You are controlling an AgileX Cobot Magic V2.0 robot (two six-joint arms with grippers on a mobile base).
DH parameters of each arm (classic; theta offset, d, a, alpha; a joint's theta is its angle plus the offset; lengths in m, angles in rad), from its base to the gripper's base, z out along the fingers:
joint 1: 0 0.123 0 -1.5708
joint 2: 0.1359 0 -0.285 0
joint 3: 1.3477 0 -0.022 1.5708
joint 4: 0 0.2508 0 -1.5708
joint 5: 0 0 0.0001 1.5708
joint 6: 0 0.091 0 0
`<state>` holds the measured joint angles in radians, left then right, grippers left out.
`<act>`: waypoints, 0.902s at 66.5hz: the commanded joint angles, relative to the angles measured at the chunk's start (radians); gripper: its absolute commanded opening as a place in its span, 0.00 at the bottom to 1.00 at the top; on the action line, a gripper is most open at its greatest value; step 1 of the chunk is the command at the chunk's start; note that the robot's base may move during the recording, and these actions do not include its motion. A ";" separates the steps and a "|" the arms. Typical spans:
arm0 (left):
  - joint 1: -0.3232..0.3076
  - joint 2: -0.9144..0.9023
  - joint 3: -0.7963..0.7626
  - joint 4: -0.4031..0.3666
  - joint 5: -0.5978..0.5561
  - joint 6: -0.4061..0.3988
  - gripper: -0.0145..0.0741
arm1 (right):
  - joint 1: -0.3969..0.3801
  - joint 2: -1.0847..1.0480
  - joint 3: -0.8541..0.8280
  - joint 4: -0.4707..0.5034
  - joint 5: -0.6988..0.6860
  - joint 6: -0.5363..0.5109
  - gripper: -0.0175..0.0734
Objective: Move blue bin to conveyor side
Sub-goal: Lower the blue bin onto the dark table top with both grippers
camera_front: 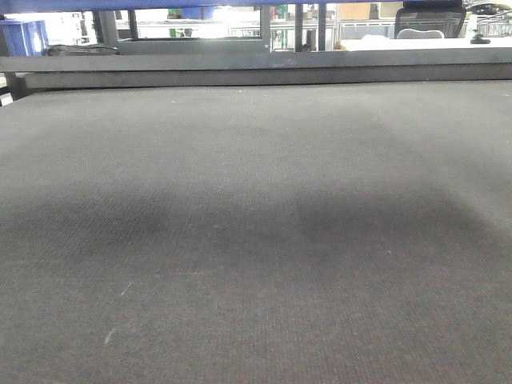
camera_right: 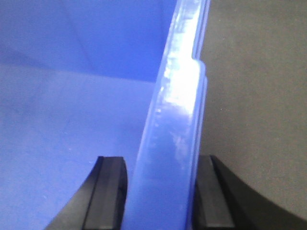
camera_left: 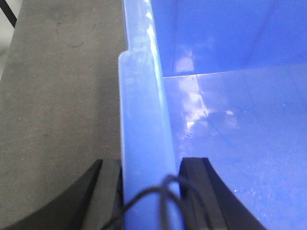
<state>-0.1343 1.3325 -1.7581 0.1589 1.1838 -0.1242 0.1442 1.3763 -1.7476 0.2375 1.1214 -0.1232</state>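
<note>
Blue bin [camera_left: 230,143], large glossy rectangular plastic tote: held between the two arms, on or over the wide dark charcoal woven conveyor belt [camera_front: 256,240]; no telling from these views whether lifted or resting. Not plainly visible in the front view, apart from a thin blue strip along the top edge, possibly part of it, possibly not. Otherwise only a broad soft shadow across the middle of the belt there.

Left pincer [camera_left: 149,189]: black fingers [camera_left: 108,191] set one on each side of the thickened pale-blue rim [camera_left: 144,120] and pressed against it, so clamped on the blue bin's left wall. Belt on the outer side, glossy empty interior on the inner side. Thin black cable [camera_left: 163,179] looped across the rim between the fingers.

Right pincer [camera_right: 160,191]: same hold mirrored, clamped on the opposite rim, interior to its left, belt to its right.

Key relation: bin directly between the pincers, gripped walls running straight ahead from both wrists; long walls or short ones, no telling. Neither arm nearer, both equally engaged.

Judged step: carrying or sliding toward the belt's side with both arms together. Likely need for equal travel on both sides; risk of twisting the smooth rim out of one grip with uneven motion.

Far off at top left of the front view, another blue crate [camera_front: 24,36] behind a grey metal rail [camera_front: 256,68]; no part of the job.
</note>
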 commanded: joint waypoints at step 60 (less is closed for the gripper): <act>0.001 0.266 -0.017 -0.035 -0.264 0.009 0.14 | -0.002 0.221 -0.017 0.001 -0.158 -0.018 0.11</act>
<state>-0.1282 1.5804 -1.7581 0.1439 1.0391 -0.1223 0.1407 1.5726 -1.7476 0.1975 1.0683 -0.1198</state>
